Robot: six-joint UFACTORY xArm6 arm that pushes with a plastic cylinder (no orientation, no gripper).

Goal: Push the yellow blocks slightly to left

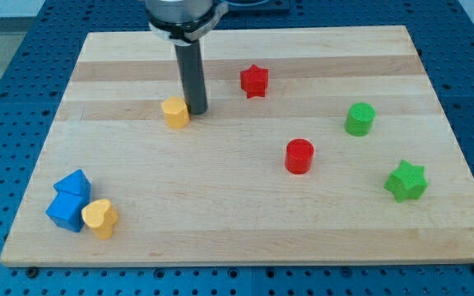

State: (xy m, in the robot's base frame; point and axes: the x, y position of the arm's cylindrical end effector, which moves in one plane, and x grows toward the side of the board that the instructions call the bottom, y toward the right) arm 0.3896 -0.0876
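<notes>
While rod stands upright, my tip (pixel 197 110) touches yellow block (pixel 174 111) on its right.

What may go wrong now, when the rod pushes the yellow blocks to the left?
1. My tip sits at the right edge of the upper yellow block, slightly toward the view's top, so the block may slip sideways rather than go straight left.
2. The yellow heart block touches the blue blocks; pushing it left would probably move them too, near the board's edge.

On the wooden tabletop (pixel 245 222), my tip (pixel 197 110) touches the right side of the upper yellow block (pixel 174 111). The yellow heart-shaped block (pixel 99 217) lies at lower left, against two blue blocks (pixel 70 201).
</notes>
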